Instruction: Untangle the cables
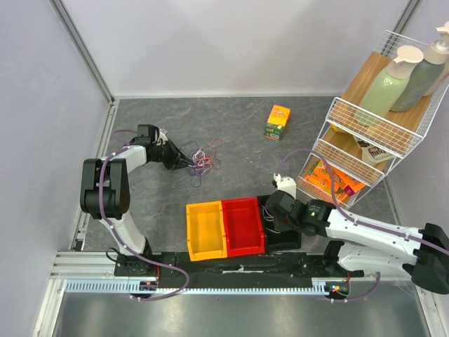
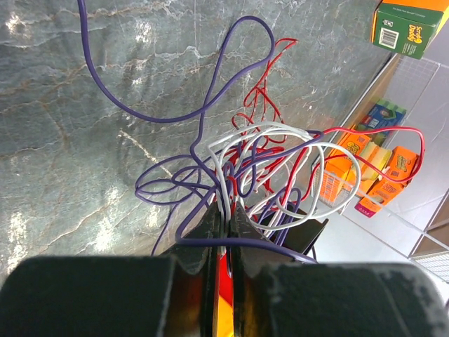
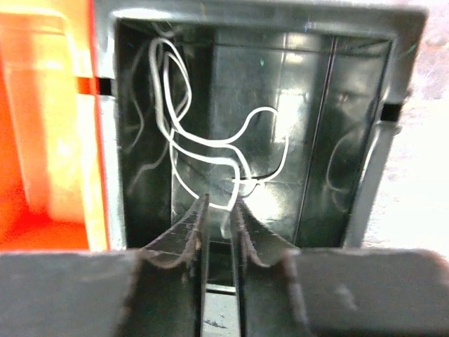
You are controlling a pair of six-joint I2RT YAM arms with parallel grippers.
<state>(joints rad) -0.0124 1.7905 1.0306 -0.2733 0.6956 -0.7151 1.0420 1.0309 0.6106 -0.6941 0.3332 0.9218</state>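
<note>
The cables (image 1: 203,158) lie as a tangle of thin purple, red and white loops on the grey table, left of centre. My left gripper (image 1: 188,163) reaches into the tangle's left side. In the left wrist view this gripper (image 2: 228,210) is shut on white and red strands of the cables (image 2: 266,151), and a purple loop drapes across its fingers. My right gripper (image 1: 269,213) hovers over a black bin (image 1: 284,239). In the right wrist view its jaws (image 3: 219,203) stand a narrow gap apart above a separate white cable (image 3: 210,144), which lies inside the black bin (image 3: 351,105). That cable's loose end shows between the tips.
A yellow bin (image 1: 205,230) and a red bin (image 1: 243,226) sit side by side left of the black bin. A green and orange box (image 1: 278,121) stands at the back. A wire shelf rack (image 1: 365,140) with bottles and packets fills the right side.
</note>
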